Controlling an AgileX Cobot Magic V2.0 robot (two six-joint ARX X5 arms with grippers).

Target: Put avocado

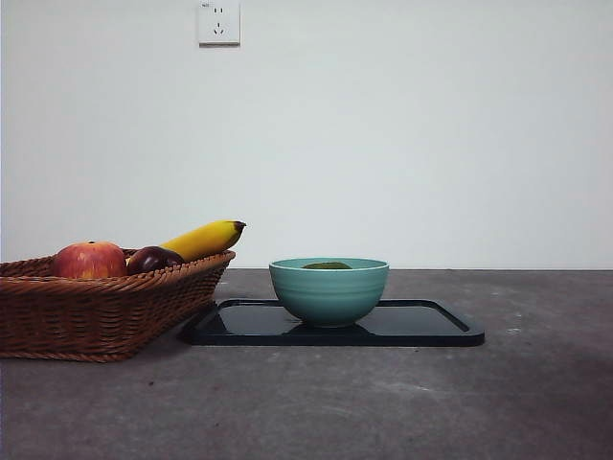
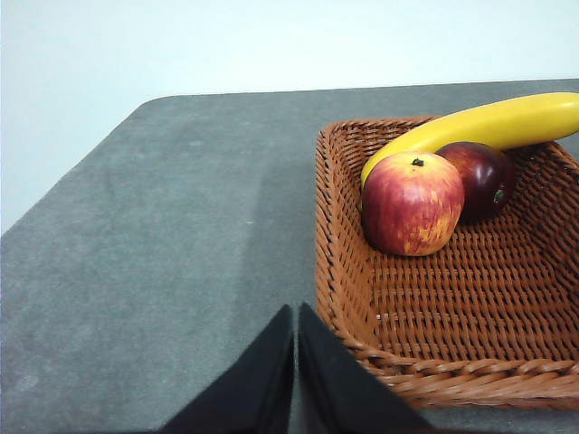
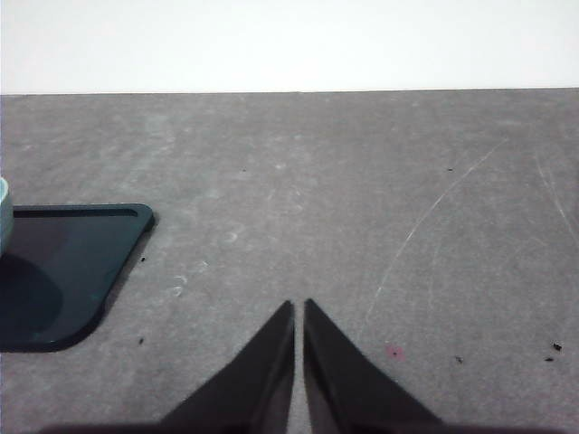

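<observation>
Sitting at the left of the front view, a woven wicker basket (image 1: 96, 311) rests on the grey tabletop (image 1: 383, 402) and holds a red apple (image 1: 90, 260), a dark purple-brown round fruit (image 1: 153, 259) and a yellow banana (image 1: 203, 239) whose dark tip sticks out over the basket's right rim. The left hand (image 2: 296, 312) hovers over the bare tabletop just beside the basket's near corner, its two black jaws pressed together, holding nothing and touching nothing. Just right of the basket lies a flat black tray (image 1: 431, 331), and on its middle stands a teal bowl (image 1: 329, 292). The avocado (image 1: 328, 265) lies inside that bowl, only its dark green top showing as a low, wide sliver above the rim; that sliver runs side to side across the view, but which way its ends point cannot be told. Farther right, the right hand (image 3: 298, 307) hangs over open tabletop, apart from the tray's rounded corner, its jaws likewise closed against each other and empty. A white wall socket (image 1: 218, 22) sits high on the wall behind.
</observation>
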